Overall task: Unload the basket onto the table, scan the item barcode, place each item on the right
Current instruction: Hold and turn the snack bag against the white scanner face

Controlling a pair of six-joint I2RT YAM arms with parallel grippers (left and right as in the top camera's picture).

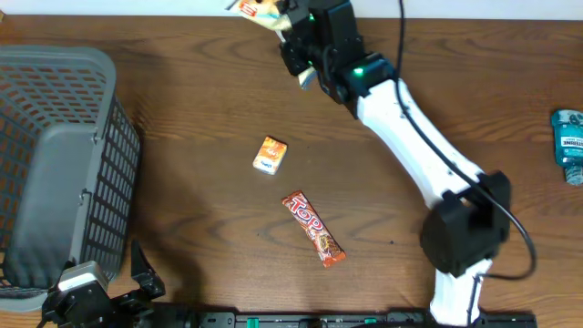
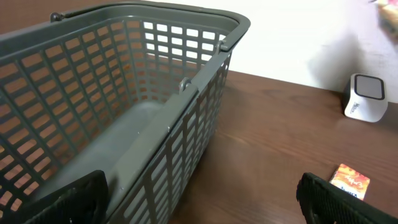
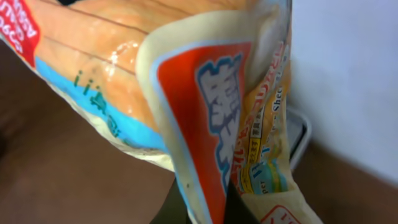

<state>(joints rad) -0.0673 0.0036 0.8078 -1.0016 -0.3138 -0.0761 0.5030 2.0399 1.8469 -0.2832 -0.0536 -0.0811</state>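
basket (image 1: 114, 173): far left | packet (image 1: 258, 11): rear centre | box (image 1: 270, 155), bar (image 1: 313, 228): middle | bottle (image 1: 568, 146): far right

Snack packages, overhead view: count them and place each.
3: a small orange box mid-table, a candy bar nearer the front, and a packet held by the right pincer at the far edge. None seems hidden.

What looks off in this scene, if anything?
The snack packet, pinched in the right end effector at the far edge of the table, is folded and creased, so its print buckles. No barcode shows. The candy bar and small orange box lie flat; nothing spilled.
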